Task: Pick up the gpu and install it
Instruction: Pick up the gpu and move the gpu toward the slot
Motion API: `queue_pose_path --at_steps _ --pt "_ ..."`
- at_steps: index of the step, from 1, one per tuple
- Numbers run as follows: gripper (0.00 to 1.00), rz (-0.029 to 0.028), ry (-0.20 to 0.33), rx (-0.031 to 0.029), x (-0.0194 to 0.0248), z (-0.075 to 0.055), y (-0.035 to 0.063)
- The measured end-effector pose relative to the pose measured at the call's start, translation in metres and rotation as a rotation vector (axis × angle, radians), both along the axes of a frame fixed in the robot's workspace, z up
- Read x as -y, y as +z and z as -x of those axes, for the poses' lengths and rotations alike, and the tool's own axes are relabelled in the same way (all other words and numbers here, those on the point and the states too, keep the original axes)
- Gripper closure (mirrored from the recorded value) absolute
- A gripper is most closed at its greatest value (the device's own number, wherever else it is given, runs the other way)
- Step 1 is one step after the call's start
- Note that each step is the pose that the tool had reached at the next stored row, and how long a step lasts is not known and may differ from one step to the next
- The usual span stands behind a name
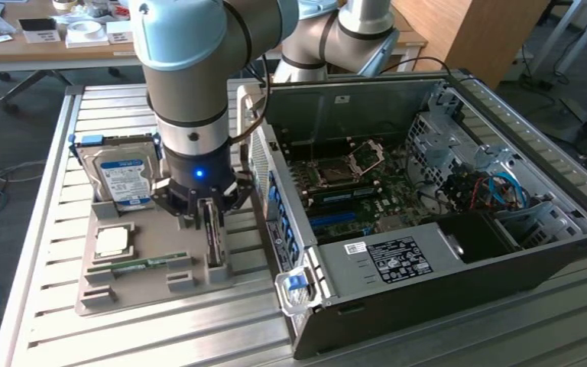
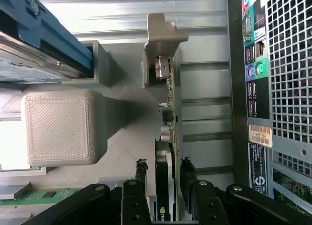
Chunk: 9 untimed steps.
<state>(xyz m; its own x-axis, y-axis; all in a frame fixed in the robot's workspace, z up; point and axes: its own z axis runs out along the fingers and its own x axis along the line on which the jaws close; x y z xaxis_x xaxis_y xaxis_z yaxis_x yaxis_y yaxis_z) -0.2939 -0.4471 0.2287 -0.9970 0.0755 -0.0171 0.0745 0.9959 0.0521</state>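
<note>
The gpu point(image 1: 213, 238) stands on its edge in a slot of the grey holder tray point(image 1: 141, 297), just beside the open computer case point(image 1: 446, 229). In the wrist view the gpu point(image 2: 168, 132) is a thin green board with a dark face, and its metal end bracket point(image 2: 163, 34) is at the far end. My gripper point(image 1: 209, 216) is lowered over the card. The gripper point(image 2: 163, 170) is open, with one finger point(image 2: 141, 173) on each side of the card and a narrow gap to each.
The tray also holds a hard drive point(image 1: 125, 180) with a blue-white label, a CPU point(image 1: 112, 241) and a RAM stick point(image 1: 141, 265). The case's rear port panel point(image 2: 256, 69) is close beside the card. The motherboard point(image 1: 360, 187) lies exposed inside the case.
</note>
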Motion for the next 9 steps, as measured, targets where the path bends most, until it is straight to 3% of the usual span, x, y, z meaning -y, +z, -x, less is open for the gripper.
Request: queue_pose_path --at_steps 9 --pt "0.59 0.0000 0.000 0.0000 0.0001 0.0000 0.0022"
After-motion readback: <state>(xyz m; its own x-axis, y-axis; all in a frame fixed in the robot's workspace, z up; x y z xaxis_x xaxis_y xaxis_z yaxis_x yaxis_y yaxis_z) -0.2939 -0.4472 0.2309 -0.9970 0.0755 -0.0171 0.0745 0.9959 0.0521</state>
